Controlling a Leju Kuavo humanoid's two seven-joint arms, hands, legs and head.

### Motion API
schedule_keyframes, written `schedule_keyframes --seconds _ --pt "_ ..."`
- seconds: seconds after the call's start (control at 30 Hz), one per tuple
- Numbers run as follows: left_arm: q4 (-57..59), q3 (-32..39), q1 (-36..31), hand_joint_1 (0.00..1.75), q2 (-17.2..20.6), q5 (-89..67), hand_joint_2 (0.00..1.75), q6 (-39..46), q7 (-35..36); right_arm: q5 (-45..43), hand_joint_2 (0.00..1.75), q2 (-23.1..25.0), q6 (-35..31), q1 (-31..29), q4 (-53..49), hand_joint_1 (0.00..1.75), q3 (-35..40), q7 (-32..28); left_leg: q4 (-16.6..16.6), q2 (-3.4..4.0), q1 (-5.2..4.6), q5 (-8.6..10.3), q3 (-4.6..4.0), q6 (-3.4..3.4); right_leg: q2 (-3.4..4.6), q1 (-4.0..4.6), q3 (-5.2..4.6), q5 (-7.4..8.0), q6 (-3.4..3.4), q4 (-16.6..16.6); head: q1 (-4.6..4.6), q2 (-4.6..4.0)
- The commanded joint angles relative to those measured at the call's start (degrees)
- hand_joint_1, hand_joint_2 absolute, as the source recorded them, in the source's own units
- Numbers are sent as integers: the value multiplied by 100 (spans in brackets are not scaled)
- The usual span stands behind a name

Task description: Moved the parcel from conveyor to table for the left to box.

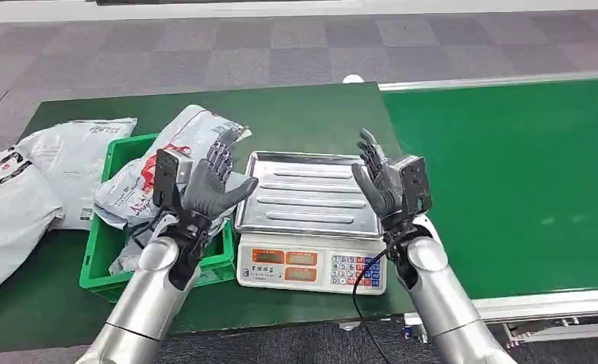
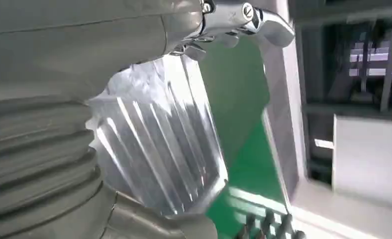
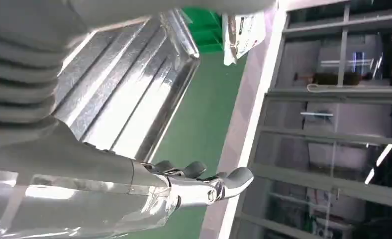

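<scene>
Hovering both hands spread and empty: left hand and right hand are flanking the ribbed steel scale tray. The crinkly grey plastic parcel is already sitting in the green crate, overhanging its rim. You're risking snagging it and dragging it out.

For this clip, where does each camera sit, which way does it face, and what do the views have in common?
Head view: high on the body, looking forward and down at the table, scale, bin and conveyor; both arms, left hand and right hand show.
Left wrist view: behind the left hand, facing the scale tray.
Right wrist view: behind the right hand, facing the same tray.
Shared: the tray and green surface.
</scene>
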Motion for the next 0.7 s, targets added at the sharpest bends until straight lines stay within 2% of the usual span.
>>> schedule_keyframes --seconds 0.03,0.4,0.5,0.63,0.7 --pt "275 -435 -62 0 139 -312 175 198 29 -9 175 108 -49 -83 474 0 287 0 -9 11 0 -1 13 8 1 3 12 1 -10 -9 0 2" --pt "97 -269 100 0 223 -439 175 300 82 -134 175 42 -21 -203 720 0 299 -47 -13 20 -2 0 16 10 9 2 14 5 -10 -14 0 0" --pt "50 -206 172 0 209 -479 175 330 139 -47 175 189 -163 -122 511 0 208 29 -15 27 1 -1 16 11 14 5 12 6 -14 -15 0 2" --pt "114 -188 138 0 126 -502 175 316 158 174 175 121 -283 148 124 0 54 206 -9 7 1 -1 10 9 -4 4 13 0 -11 -10 0 2" --pt "27 -136 208 0 159 -535 175 378 184 291 175 75 -294 67 213 0 50 222 -6 5 -1 0 6 8 -5 2 8 0 -8 -6 0 0"
